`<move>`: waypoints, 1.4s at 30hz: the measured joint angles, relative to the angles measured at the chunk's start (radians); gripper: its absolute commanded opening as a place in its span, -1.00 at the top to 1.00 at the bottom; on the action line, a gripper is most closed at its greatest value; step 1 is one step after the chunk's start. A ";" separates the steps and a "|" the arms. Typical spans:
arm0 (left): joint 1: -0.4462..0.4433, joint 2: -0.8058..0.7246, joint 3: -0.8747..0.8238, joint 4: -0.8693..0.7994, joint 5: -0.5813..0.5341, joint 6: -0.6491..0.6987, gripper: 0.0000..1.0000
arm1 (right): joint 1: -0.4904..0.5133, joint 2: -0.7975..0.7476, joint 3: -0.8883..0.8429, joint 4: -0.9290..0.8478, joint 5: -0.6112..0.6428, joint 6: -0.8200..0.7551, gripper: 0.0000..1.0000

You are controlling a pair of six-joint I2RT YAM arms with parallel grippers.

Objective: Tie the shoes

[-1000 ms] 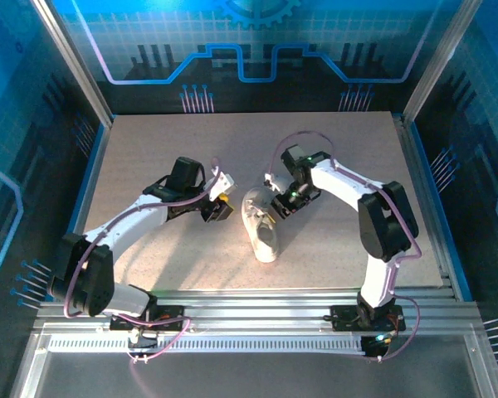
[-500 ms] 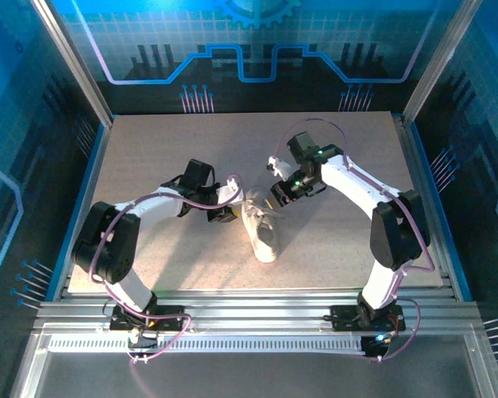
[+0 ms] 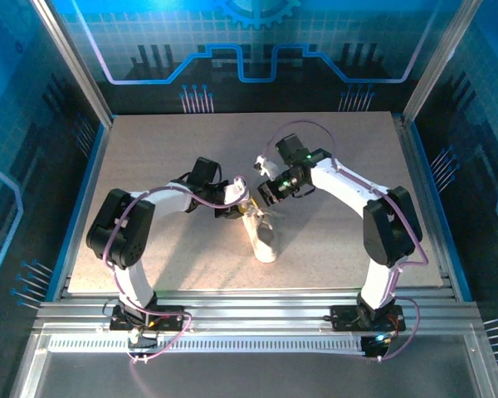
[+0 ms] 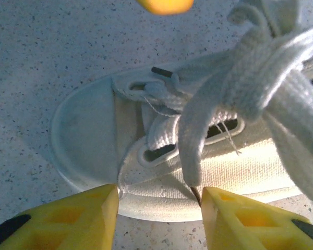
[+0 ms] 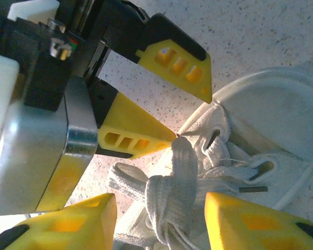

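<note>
**Top view, left to right.** The white left arm (image 3: 162, 199) rises from its base at the near edge and reaches rightward to the middle of the speckled beige tabletop (image 3: 149, 149). Its left gripper (image 3: 238, 207), with yellow wedge-shaped fingers, sits at the left flank of the small white canvas low-top sneaker (image 3: 266, 239). The fingers stand apart and are clamped on nothing.

**Left wrist view.** The sneaker stands upright on its pale sole, with its rounded toe cap on the left. A flat white lace (image 4: 190, 140) runs down from a bunched knot at upper right. Its tip ends in the gap between the fingers, just beside the inner edge of the right-hand one.

**Sneaker and right side.** The sneaker rests near the table's centre, lengthwise from far to near, and its near end is clear of both grippers. The right gripper (image 3: 261, 191) meets it from the far right, close to the left gripper.

**Right wrist view.** The right gripper's yellow fingers are likewise apart, straddling the knotted bundle of laces without pressing it. Beyond them the left gripper's two fingertips are spread, the lower one just beside a lace end.

The white right arm (image 3: 349, 184) bends back to its base at the near right.
</note>
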 measured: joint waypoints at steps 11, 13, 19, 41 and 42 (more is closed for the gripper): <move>-0.002 0.017 0.003 -0.030 0.020 0.013 0.54 | -0.006 0.002 -0.101 0.113 -0.068 0.050 0.10; -0.004 0.018 0.008 -0.026 0.029 -0.004 0.71 | -0.006 0.002 -0.127 0.142 -0.076 0.061 0.12; -0.045 0.008 0.027 0.008 0.075 -0.033 1.00 | -0.006 0.001 -0.173 0.227 -0.067 0.093 0.23; 0.060 -0.101 -0.016 -0.061 0.026 -0.027 1.00 | -0.027 -0.039 -0.229 0.267 -0.044 0.089 0.36; 0.061 -0.103 -0.019 -0.064 0.025 -0.027 1.00 | -0.027 -0.039 -0.229 0.267 -0.044 0.088 0.36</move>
